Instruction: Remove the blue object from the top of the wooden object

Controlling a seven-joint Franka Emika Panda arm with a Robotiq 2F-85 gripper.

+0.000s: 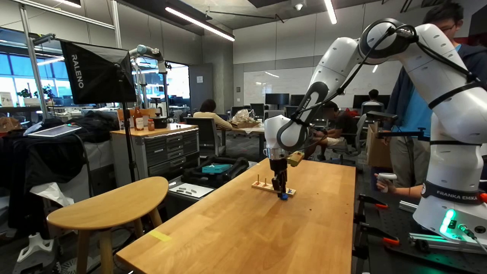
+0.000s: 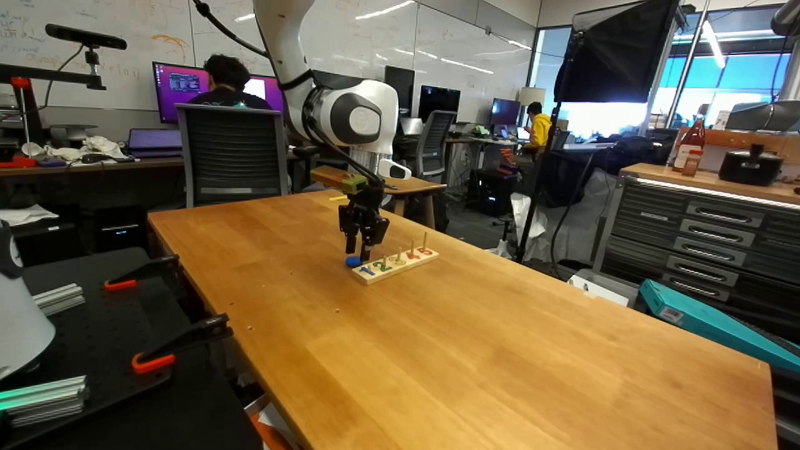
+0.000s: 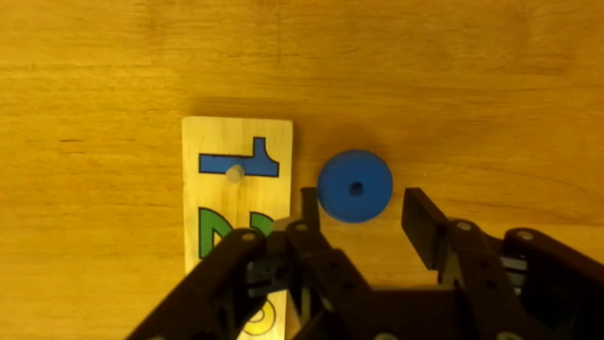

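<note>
Right, I've got the claw (image 3: pixel 362 200) low over the table (image 2: pixel 475 325), its fingers (image 3: pixel 422 226) spread, and there's the blue disc (image 3: pixel 354 174) lying flat on the wood between the fingertips, partly ahead of them, hole facing up, already off the wooden board (image 3: pixel 217 193). It's tight on one flank: the finger at the wrist view's left (image 3: pixel 310 205) stands over the narrow gap between disc and board, overlapping the disc's rim from up here, and whether they touch I can't tell. Roomier on the other flank! That finger shows wood between itself and the disc, and tabletop runs on outward past it. The board's long edge lies just beside the claw, the blue 1 and its peg (image 3: pixel 234 173) abreast of the fingertips, the green 2 partly hidden behind the finger. In both exterior views the board reaches away from the claw, stopping short of the table's long edge; the robot-side edge, with orange-tipped clamps (image 2: pixel 153 364) beside it, sits well apart from the claw.
</note>
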